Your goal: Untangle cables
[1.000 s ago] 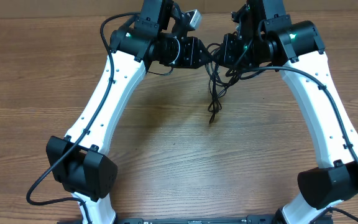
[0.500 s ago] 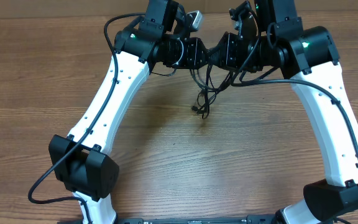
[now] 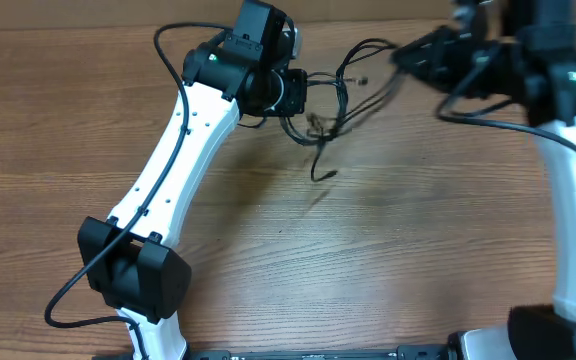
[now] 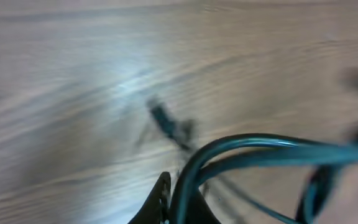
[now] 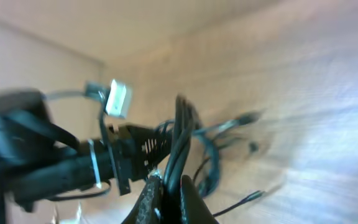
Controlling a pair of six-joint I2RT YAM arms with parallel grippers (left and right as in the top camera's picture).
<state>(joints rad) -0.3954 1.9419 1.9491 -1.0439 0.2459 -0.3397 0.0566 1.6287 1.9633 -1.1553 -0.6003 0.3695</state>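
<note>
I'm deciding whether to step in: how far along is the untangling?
Done: the left gripper and right gripper are each shut on the cables. In hand: the cables hang stretched between the grippers above the table. Left: strands loop and cross near the left gripper; none is separated yet.

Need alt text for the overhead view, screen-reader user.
Both grippers are shut on a tangle of thin black cables strung between them over a wooden table: the left gripper at top centre, the right gripper, blurred, at upper right. One loose cable end dangles toward the table.
</note>
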